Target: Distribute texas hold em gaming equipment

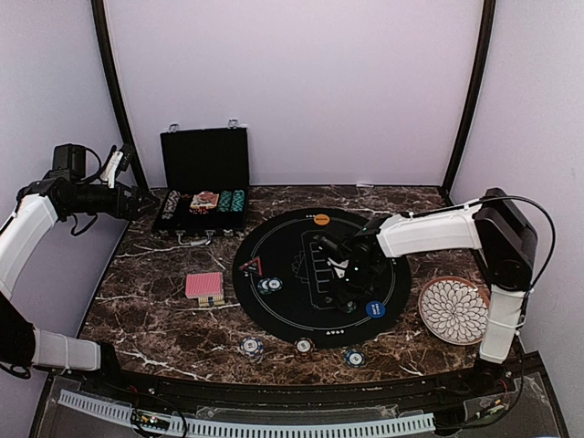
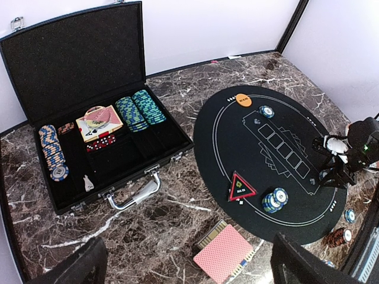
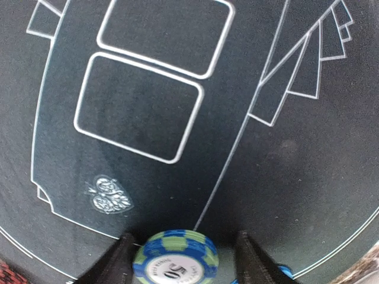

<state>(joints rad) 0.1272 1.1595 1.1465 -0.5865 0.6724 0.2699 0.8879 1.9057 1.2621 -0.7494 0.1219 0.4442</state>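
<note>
My right gripper hangs low over the round black mat, jaws open around a blue-and-green striped poker chip; a gap shows between the chip and the right finger. The blue marker disc lies just beside it, and the orange marker disc sits at the mat's far edge. A red triangle token and a small chip stack rest on the mat's left side. The red-backed card deck lies on the marble. My left gripper is raised at the far left, open and holding nothing.
An open black case at the back left holds rows of chips and boxed cards. Three small chip piles sit along the near table edge. A white patterned plate lies at the right.
</note>
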